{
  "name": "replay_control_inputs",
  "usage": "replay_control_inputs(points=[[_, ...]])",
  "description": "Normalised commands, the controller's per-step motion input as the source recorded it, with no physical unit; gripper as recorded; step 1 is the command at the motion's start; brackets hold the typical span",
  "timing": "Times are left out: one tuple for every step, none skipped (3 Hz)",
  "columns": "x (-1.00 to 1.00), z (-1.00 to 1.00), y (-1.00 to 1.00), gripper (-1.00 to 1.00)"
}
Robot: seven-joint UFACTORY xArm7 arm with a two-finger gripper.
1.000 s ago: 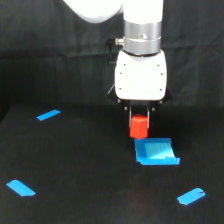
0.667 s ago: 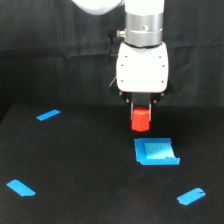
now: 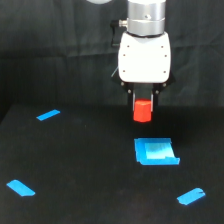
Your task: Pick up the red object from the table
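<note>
The red object (image 3: pixel 142 111), a short solid red-orange cylinder, sat upright in my pincer (image 3: pixel 142 107), clear of the table (image 3: pixel 80 165) with dark surface showing beneath its lower edge. My fingers were clamped on it from either side; they showed reaching down both sides of its upper half, under my white wrist housing (image 3: pixel 144 59). The cylinder hung roughly over the middle of the table's depth, somewhat toward the exterior view's right edge.

Just below it in the view, nearer the front edge, lay a flat blue tray-like piece (image 3: pixel 155 151), resting on the table and apart from the cylinder. It was not touching my pincer.

Three short blue tape strips marked the black surface. One (image 3: pixel 48 115) lay toward the far edge on the exterior view's left side. A second (image 3: pixel 21 188) lay near the front corner on that same side. A third (image 3: pixel 191 196) lay near the front edge on the exterior view's right, well apart from the tray-like piece.

Behind the table hung a dark cloth backdrop (image 3: pixel 55 55).
</note>
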Motion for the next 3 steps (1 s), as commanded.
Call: replay_control_inputs(points=[[0.03,0.18,0.0,-0.99],[0.03,0.16,0.0,-0.99],[0.03,0.16,0.0,-0.99]])
